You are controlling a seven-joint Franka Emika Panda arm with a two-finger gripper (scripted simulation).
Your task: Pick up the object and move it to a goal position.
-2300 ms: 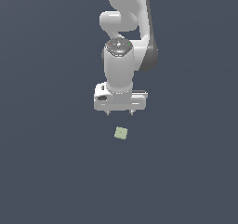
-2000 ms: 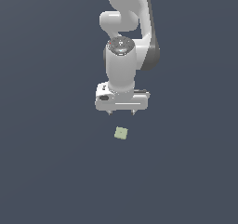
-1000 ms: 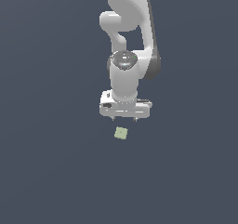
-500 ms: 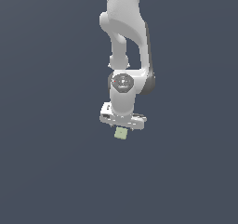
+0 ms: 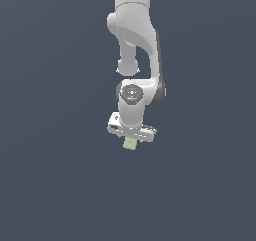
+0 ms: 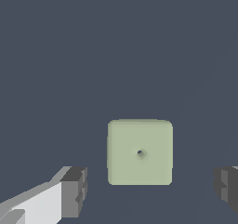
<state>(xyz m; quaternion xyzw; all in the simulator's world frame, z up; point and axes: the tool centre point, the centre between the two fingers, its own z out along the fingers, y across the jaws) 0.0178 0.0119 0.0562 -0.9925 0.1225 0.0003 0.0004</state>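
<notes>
1. Tabletop (image 5: 45,185): plain dark grey-blue surface across both views; nothing else lies on it that can be seen, and no goal marker shows in either picture.

2. Near finger (image 6: 74,191): in the wrist view, a dark grey ribbed pad on a white finger, standing apart from the cube's nearer side face with a strip of tabletop between them.

3. Tool (image 5: 131,137): white two-finger unit at the end of the arm, pointing straight down. Jaws wide, holding nothing. In the exterior view it hangs low, directly over the cube, its body hiding the cube's upper edge.

4. Cube (image 6: 140,152): small, pale green, matte, rounded edges, a tiny dark dot at the centre of its top face. It rests on the tabletop, squared to the fingers' line, between the two pads but nearer the first than the second. In the exterior view only its upper edge is hidden by the tool.

5. Far finger (image 6: 227,189): dark pad cut by the picture's edge, well clear of the cube.

6. Step in hand, as judged: descent to grasp, cube bracketed, not gripped.

7. Next move, as judged: whether the pads are already at cube level cannot be told; lower if not. Then close evenly on the side faces, allowing for the off-centre cube being nudged sideways, lift, and carry to the goal.
</notes>
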